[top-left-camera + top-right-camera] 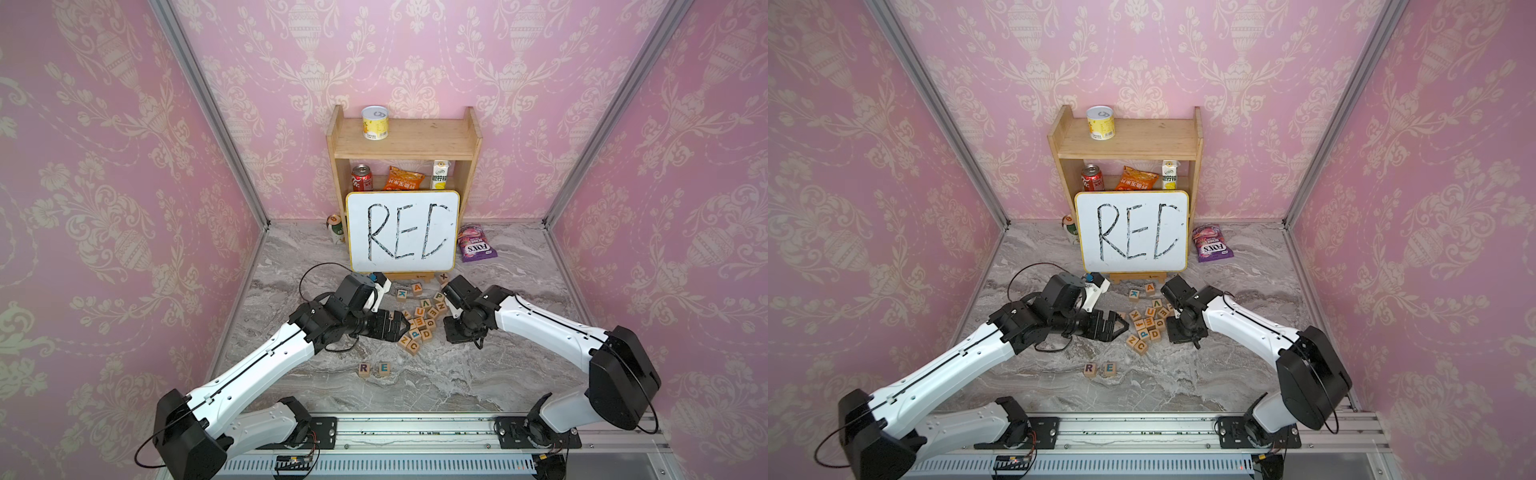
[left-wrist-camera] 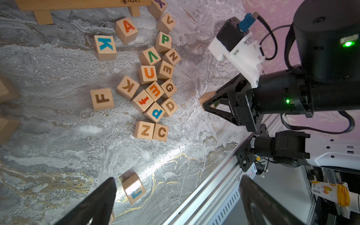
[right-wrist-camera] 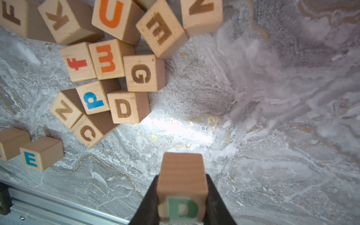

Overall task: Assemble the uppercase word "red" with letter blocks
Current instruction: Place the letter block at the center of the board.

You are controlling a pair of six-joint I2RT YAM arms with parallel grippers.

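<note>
The right gripper [image 3: 182, 177] is clenched on the green D block [image 3: 182, 167], pinching two opposite sides. The printed D face is turned back toward the wrist and a plain face points away; as a cube it has no long axis. It is held at mid-worktop [image 1: 478, 374], just right of the pile [image 1: 419, 324] of loose letter blocks; the top views hide it under the arm, and it is lifted clear of the marble. The R block [image 1: 363, 368] and the E block [image 1: 384, 368] sit side by side toward the front edge, left of centre. R is to the left of E, and both letters face up, reading upright from the front. The pile lies behind them, between the two grippers. Its C block [image 3: 88, 133] is the nearest to the pair, and a brown D block [image 3: 124, 108] sits at the side facing the held cube. The left gripper [image 2: 177, 178] hangs at the pile's left side, its jaws spread wide and holding nothing. A whiteboard [image 1: 402, 230] lettered RED stands at the back edge.
</note>
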